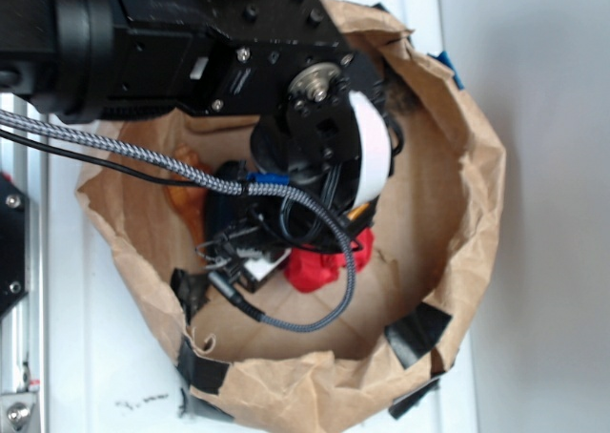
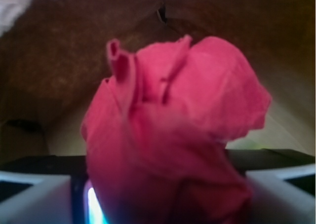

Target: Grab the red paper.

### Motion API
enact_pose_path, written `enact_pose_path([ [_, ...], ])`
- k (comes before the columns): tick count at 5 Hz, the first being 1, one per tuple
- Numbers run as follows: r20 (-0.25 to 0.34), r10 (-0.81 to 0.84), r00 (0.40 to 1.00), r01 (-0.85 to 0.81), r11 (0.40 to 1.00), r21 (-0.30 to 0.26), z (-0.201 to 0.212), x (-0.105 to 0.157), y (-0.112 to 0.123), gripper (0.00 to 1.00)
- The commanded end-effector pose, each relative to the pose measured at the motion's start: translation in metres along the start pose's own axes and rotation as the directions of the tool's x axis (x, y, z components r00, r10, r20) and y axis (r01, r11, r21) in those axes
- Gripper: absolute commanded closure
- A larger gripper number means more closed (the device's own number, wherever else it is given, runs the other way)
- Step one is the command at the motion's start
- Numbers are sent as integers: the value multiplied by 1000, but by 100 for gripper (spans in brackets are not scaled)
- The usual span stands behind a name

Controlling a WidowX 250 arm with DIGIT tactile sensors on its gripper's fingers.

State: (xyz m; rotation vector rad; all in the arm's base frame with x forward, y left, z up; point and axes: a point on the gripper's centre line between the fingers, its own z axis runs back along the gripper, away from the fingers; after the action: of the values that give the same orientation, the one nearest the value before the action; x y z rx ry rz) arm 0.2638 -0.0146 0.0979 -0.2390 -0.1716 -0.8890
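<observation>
The red paper (image 2: 173, 130), a lumpy bright red wad, fills the middle of the wrist view. It sits deep between my two grey fingers (image 2: 34, 199), and its sides meet both inner faces. My gripper (image 2: 158, 204) is shut on it. In the exterior view my arm reaches down into a brown paper bag (image 1: 467, 214). There the red paper (image 1: 319, 269) shows just below the body of my gripper, held above the bag floor. The arm and cable hide the fingertips in that view.
The bag's crumpled walls rise all round the gripper, patched with black tape (image 1: 417, 333) on the near rim. An orange object (image 1: 186, 193) lies inside at the left. A braided cable (image 1: 315, 309) loops over the bag floor. The bag stands on a white table (image 1: 95, 376).
</observation>
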Motion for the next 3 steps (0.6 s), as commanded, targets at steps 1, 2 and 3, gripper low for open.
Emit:
enact_pose_path([
  [1, -206, 130, 970, -91, 978, 188, 59, 5, -11, 100],
  [2, -242, 189, 952, -128, 961, 245, 64, 5, -22, 100],
  [3, -205, 159, 966, -119, 974, 193, 64, 7, -23, 100],
])
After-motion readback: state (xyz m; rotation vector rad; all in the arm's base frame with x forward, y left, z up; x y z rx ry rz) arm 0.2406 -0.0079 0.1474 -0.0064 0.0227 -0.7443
